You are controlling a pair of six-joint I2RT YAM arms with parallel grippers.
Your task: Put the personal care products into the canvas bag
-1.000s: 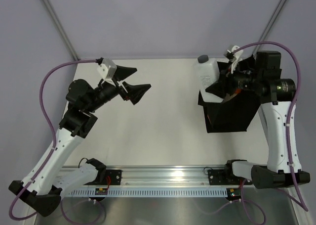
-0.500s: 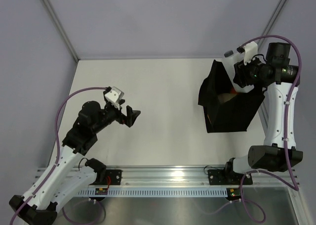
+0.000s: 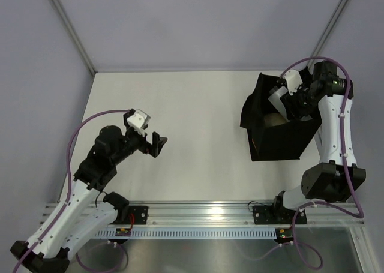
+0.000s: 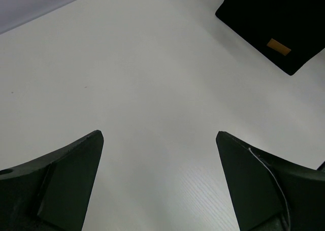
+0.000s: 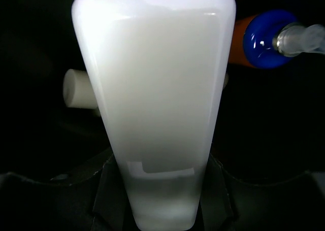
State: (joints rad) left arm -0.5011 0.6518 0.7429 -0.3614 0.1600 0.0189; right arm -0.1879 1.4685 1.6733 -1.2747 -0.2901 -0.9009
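My right gripper (image 3: 287, 105) is shut on a milky translucent bottle (image 5: 155, 99), which it holds in the mouth of the black canvas bag (image 3: 279, 144) at the right. The bottle (image 3: 276, 95) shows white at the bag's opening. Inside the dark bag lie an orange bottle with a blue cap (image 5: 261, 40) and a cream cap (image 5: 78, 89). My left gripper (image 3: 157, 144) hangs open over the bare table, far left of the bag, with nothing between its fingers (image 4: 76, 170). In the left wrist view the bag (image 4: 264, 18) shows its orange-brown tag (image 4: 279, 46).
A white table (image 3: 198, 117) is enclosed by grey walls and slanted frame posts (image 3: 69, 30). A metal rail (image 3: 198, 216) with the arm bases runs along the near edge. Something tan (image 3: 273, 119) lies inside the bag.
My right gripper brought the bottle from above the bag's back rim down into its mouth. My left arm pulled back toward the near left and dropped lower, still open.
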